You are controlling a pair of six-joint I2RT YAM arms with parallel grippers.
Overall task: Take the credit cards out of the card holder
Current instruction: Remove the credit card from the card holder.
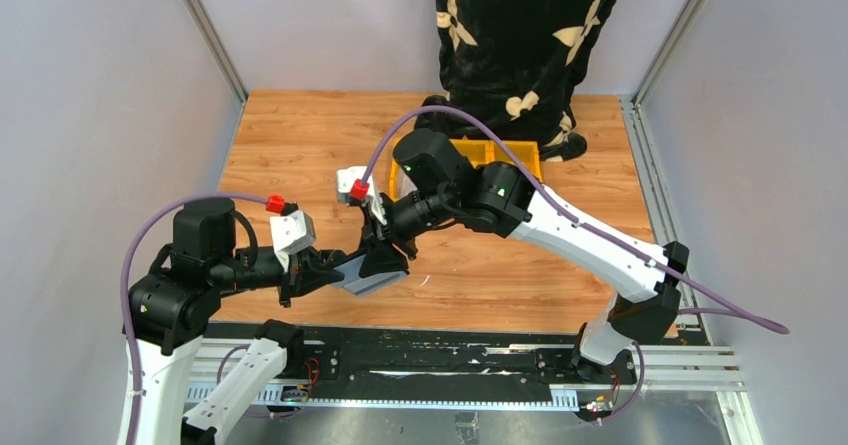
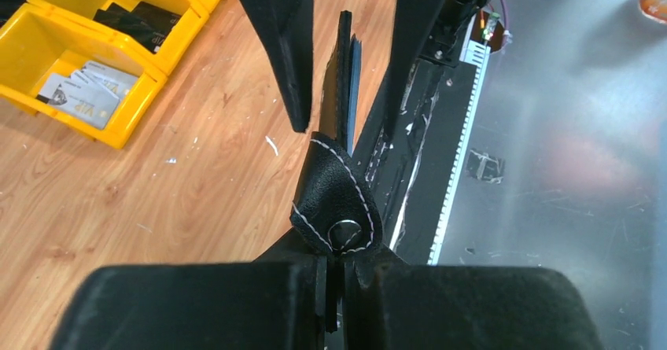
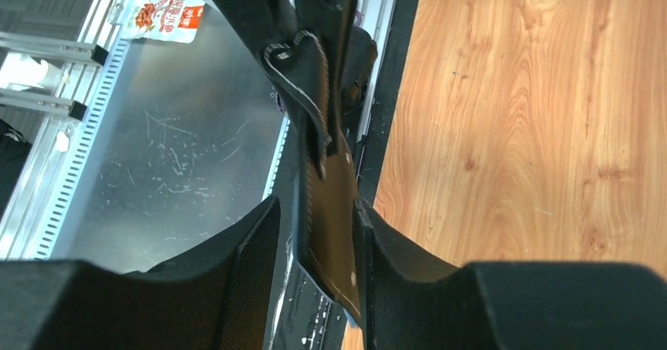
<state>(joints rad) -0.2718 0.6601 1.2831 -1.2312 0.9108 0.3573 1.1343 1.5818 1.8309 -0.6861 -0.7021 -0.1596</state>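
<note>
Left claw (image 2: 334, 267) tight on the card holder (image 2: 334, 193), right claw (image 3: 315, 232) half-spread around its far end, yellow bins (image 2: 141, 106) behind.

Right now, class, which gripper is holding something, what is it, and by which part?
The left gripper is shut on the card holder at its snap-tab end. The right gripper stands open around the other end.

card holder (image 1: 368, 277) blocks near centre; yellow bins (image 1: 515, 152) far centre; table (image 1: 290, 145) bare far left.
</note>
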